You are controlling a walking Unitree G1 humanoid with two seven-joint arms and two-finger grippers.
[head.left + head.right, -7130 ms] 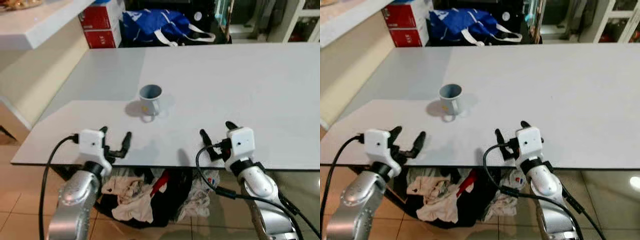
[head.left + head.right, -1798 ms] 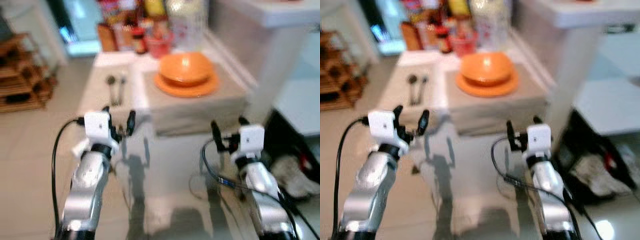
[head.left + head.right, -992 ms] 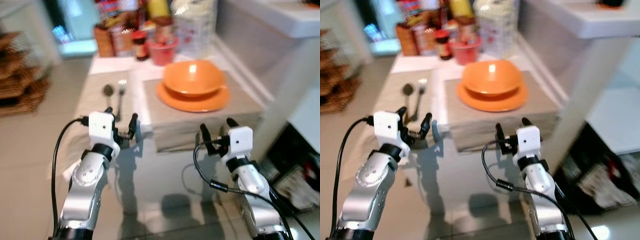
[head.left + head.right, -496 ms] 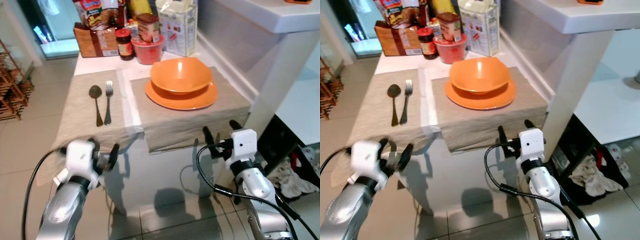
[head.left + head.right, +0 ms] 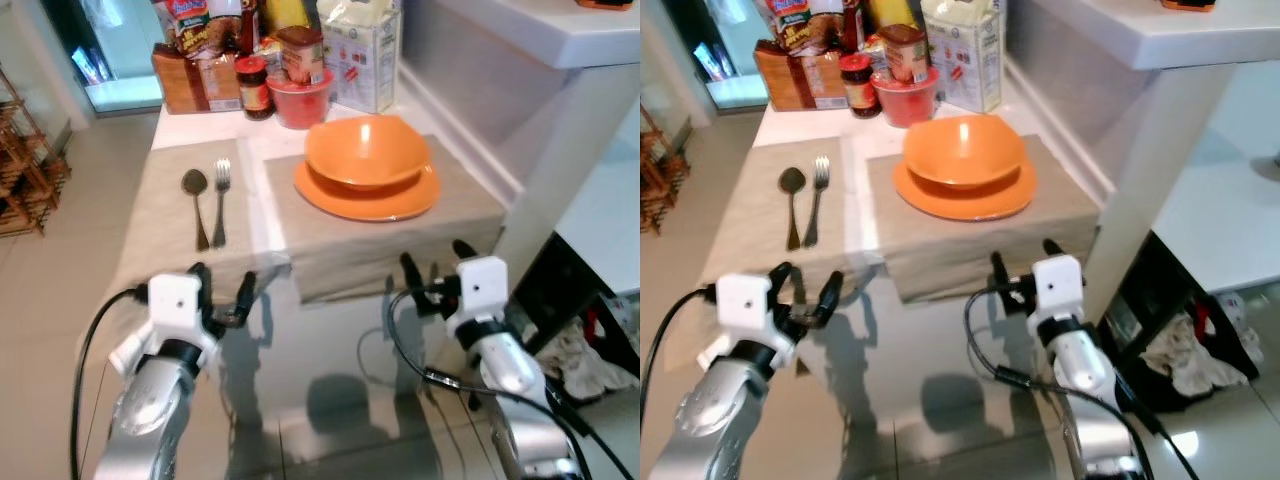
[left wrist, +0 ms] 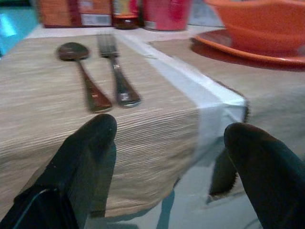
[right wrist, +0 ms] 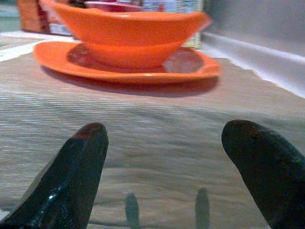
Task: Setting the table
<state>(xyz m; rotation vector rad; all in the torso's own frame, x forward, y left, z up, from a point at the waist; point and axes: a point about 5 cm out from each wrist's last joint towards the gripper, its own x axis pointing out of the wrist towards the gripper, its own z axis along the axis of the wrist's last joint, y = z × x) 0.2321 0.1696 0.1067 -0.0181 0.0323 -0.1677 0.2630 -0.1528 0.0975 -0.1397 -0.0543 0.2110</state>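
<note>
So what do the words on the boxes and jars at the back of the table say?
None can be read.
Brown packet: print too blurred.
Red-lidded jar: label too small.
Brown-lidded jar: label blurred.
White carton: red print, unreadable.
Orange bowl, spoon and fork: no writing.

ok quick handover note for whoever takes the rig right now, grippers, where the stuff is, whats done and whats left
Left gripper: open, empty, at the near edge of the left placemat.
Right gripper: open, empty, at the near edge of the right placemat.
Things: spoon and fork lie side by side on the left placemat. Orange bowl sits on the orange plate on the right placemat. Jars and boxes stand at the far end of the counter.
Done: nothing picked up here yet.
Left: probably grasp the cutlery and dishes and carry them to the table.
</note>
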